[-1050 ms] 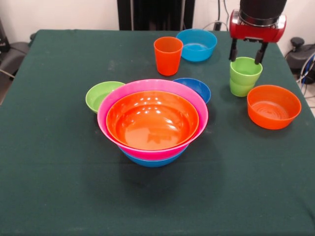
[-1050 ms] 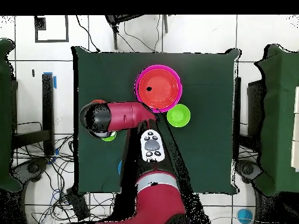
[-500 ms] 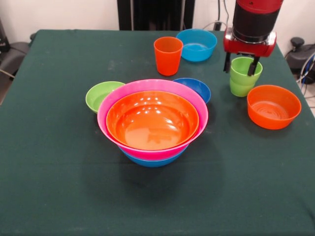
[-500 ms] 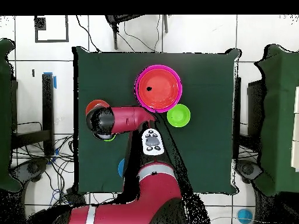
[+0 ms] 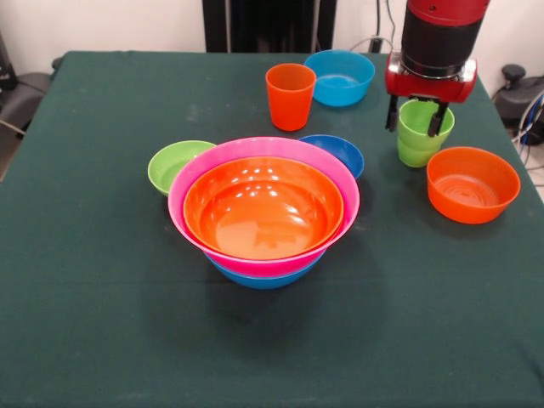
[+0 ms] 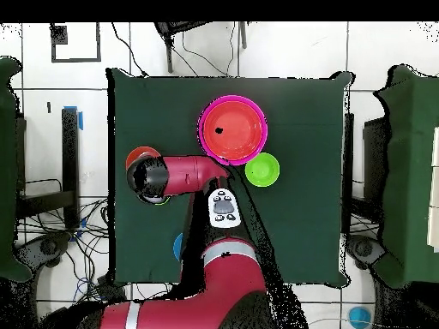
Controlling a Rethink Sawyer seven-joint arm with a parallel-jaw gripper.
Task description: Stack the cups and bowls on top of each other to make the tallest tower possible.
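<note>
Three large bowls form the tower (image 5: 263, 212), orange in pink in blue, mid-table (image 5: 85, 323). I see the small orange bowl (image 5: 473, 184) near the right edge. My gripper (image 5: 416, 116) straddles the nested green cups (image 5: 422, 133) beside it, fingers spread, rim between them, not clenched.

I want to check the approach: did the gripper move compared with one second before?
Yes. In the front view the gripper has come down around the green cups, toward the table.
</note>
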